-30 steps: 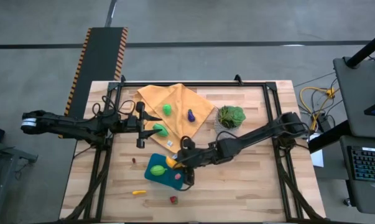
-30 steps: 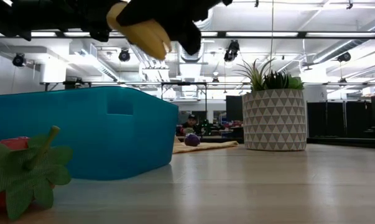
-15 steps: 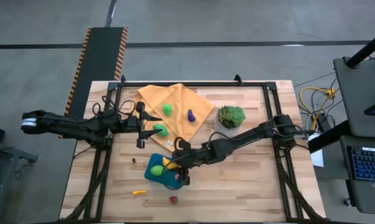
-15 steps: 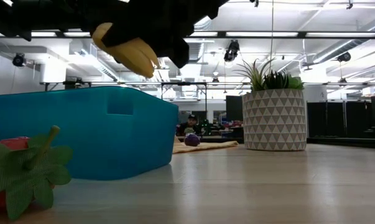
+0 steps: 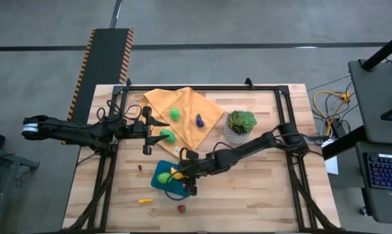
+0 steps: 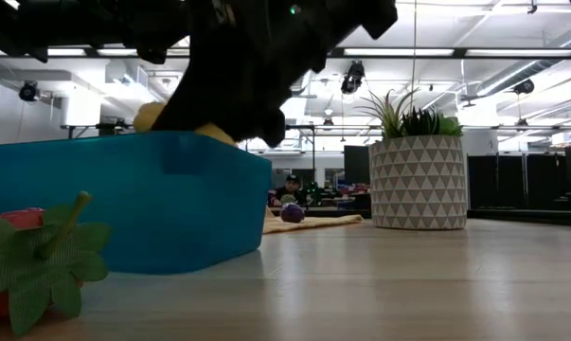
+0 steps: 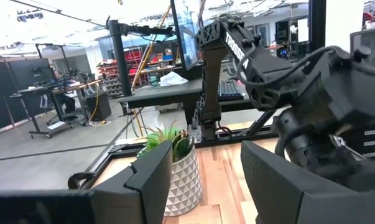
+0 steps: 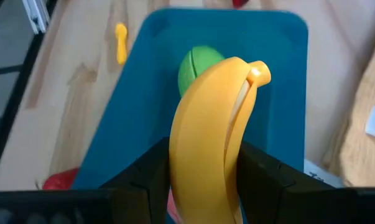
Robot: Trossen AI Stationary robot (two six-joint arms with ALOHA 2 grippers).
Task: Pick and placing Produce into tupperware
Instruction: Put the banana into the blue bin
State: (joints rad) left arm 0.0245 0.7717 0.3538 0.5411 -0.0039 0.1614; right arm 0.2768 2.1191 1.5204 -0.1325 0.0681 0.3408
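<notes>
Gripping yellow banana [image 8: 212,137]: right claw [image 5: 182,175], over teal tupperware [image 8: 287,93] holding green piece [image 8: 193,65]. Left claw [image 7: 203,171]: spread, raised above the tabletop [image 5: 261,188].

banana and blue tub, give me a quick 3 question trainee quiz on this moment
1. True or false: the right gripper is shut on the banana.
2. What already lies in the blue tub under the banana? A) a green piece B) a purple eggplant C) nothing
3. Fill in: the left gripper hangs open over the orange ____.

Key
1. True; the fingers clamp the banana on both sides above the tub.
2. A; the green piece lies in the tub, while the eggplant sits on the cloth.
3. cloth
</notes>
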